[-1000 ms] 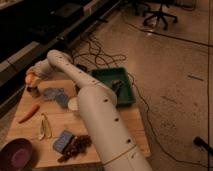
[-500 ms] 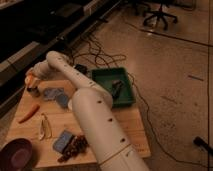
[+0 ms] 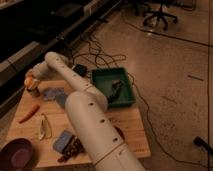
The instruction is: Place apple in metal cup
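One apple beside shut pincer above metal cup, green tray holding dark object

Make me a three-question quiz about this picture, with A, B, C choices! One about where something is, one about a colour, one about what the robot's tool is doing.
1. Where is the carrot?
A. in the tray
B. on the table's left side
C. on the floor

2. What colour is the tray?
A. green
B. white
C. blue

3. What is the tool doing?
A. resting in the tray
B. hanging open over the floor
C. shut beside the apple over the metal cup

Answers:
1 B: the carrot lies on the wood table near its left edge.
2 A: the tray at the table's far right is plainly green.
3 C: the tool sits at the far left corner, closed beside the orange-red apple, just above the metal cup.
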`<act>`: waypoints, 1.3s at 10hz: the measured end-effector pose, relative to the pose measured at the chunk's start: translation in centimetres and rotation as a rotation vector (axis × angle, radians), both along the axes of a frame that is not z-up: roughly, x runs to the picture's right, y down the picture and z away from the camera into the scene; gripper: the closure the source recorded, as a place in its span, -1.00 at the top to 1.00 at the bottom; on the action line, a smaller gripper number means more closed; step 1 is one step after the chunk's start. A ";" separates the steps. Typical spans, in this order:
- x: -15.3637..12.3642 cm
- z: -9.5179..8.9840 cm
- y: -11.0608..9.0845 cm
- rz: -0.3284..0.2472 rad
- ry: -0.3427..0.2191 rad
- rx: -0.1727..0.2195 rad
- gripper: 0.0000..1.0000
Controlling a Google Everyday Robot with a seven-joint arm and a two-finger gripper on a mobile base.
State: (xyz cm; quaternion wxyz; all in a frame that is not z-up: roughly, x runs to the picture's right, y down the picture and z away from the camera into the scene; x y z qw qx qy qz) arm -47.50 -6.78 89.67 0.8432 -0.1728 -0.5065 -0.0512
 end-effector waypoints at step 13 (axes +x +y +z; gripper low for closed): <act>0.6 -1.3 -0.2 -0.020 -0.051 0.016 -1.00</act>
